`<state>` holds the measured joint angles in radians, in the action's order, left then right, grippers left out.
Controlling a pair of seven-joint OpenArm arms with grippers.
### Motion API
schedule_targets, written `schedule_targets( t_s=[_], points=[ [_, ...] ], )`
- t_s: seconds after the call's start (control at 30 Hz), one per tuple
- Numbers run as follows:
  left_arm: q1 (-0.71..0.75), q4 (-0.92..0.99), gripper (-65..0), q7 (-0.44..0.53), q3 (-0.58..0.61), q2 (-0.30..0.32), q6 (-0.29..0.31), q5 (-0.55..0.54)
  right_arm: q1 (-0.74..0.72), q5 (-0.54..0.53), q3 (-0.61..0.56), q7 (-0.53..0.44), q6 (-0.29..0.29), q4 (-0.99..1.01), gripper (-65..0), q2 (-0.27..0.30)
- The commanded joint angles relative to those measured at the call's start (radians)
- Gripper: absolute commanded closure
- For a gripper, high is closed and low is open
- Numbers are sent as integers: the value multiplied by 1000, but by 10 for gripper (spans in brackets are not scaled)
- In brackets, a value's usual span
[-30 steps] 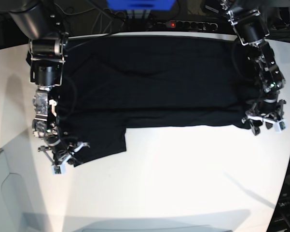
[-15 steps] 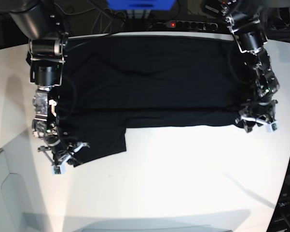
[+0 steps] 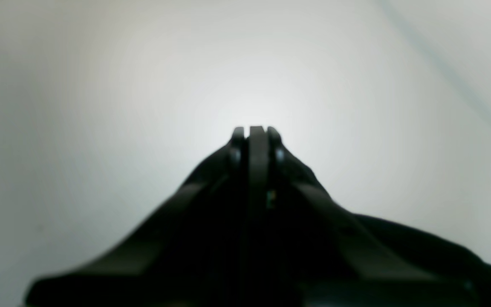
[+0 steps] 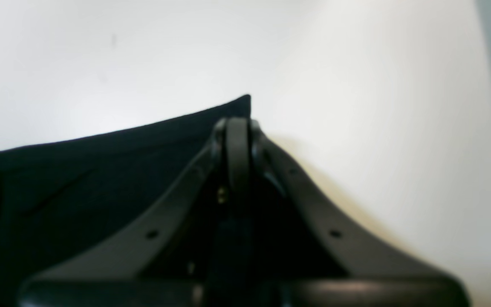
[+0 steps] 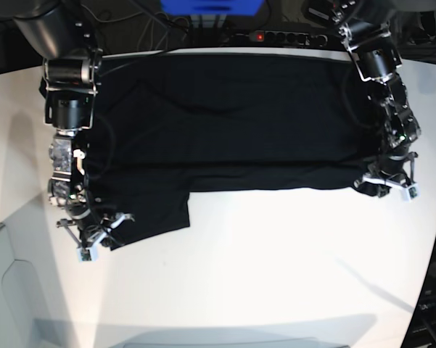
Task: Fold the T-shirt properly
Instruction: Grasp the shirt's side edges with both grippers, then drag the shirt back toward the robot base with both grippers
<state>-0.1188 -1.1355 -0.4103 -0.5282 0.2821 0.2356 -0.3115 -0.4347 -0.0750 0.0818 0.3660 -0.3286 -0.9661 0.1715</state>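
Note:
The black T-shirt (image 5: 225, 123) lies spread plain side up across the far half of the white table (image 5: 276, 275), with one sleeve hanging toward the front at the left. No print or tag shows. My left gripper (image 5: 386, 188) is shut at the shirt's front right corner. In the left wrist view its fingertips (image 3: 256, 130) are pressed together, with black cloth (image 3: 420, 247) below them. My right gripper (image 5: 94, 235) is shut on the sleeve's front left corner. In the right wrist view it (image 4: 237, 123) sits over the cloth (image 4: 79, 179) near its corner.
A black power strip (image 5: 276, 36) with a red light and cables runs behind the table's far edge, beside a blue object (image 5: 210, 6). The table's right edge lies close to my left gripper. A grey surface (image 5: 0, 290) borders the front left.
My left gripper has moved a little down and has closed at the shirt's front right corner. The right arm has not moved.

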Motion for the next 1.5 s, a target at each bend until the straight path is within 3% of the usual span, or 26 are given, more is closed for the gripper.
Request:
schedule_targets(
  t_s=[0.0,0.23,0.33,0.47,0.97,1.23,1.47],
  points=[
    [-18,-45,0,27,-7,19,3,-13,-34,-7,2,-25,4,-17,0,10],
    [43,-214,0,26,-10,15,3,-15,-33,-12,5,-25,1,-86,0,12],
    [58,-251,0,26,-10,15,3,-15,-11,-12,6,-5,-48,-153,0,10],
    [74,-277,0,26,-10,13,3,-15,29,-12,14,41,-65,-287,0,7],
    [95,-413,0,26,-11,13,3,-16,248,-12,244,179,-189,-857,0,-34],
    [138,-469,0,32,-14,19,3,-16,328,-13,359,196,-277,-936,0,-39],
    [143,-460,0,29,-88,12,5,-16,388,-72,438,199,-340,-1002,0,-51]
  ],
)
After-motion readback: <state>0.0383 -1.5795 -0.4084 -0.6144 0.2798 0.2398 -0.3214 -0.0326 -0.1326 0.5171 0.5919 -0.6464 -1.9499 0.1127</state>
